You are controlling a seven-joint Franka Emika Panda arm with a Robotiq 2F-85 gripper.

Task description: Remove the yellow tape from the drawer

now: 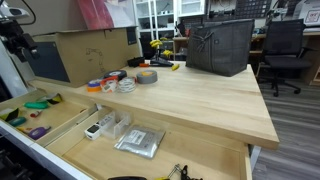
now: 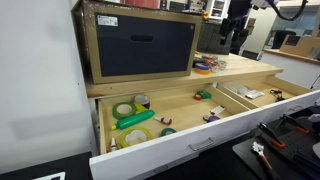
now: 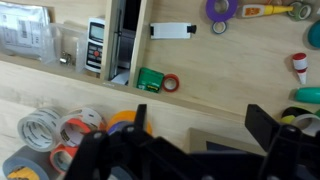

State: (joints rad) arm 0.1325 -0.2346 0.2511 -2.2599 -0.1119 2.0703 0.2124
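Note:
The light-wood drawer (image 2: 200, 141) stands open in both exterior views (image 1: 66, 128) and in the wrist view (image 3: 200, 60). In its end compartment a small yellowish, dark-marked roll (image 2: 141, 101) lies beside a pale tape roll (image 2: 124, 110); it looks like the yellow tape, but its stripes are too small to make out. It shows at the right edge of the wrist view. My gripper (image 3: 200, 125) is open and empty. It hangs high above the table top near the cardboard box (image 2: 233, 40), well away from that compartment (image 1: 15, 42).
Several tape rolls (image 1: 125, 80) lie on the table top, also in the wrist view (image 3: 55, 135). A cardboard box (image 2: 140, 45) and a black bag (image 1: 220, 45) stand on the table. The drawer holds a green tool (image 2: 135, 120), a purple roll (image 3: 220, 10) and a plastic packet (image 1: 138, 142).

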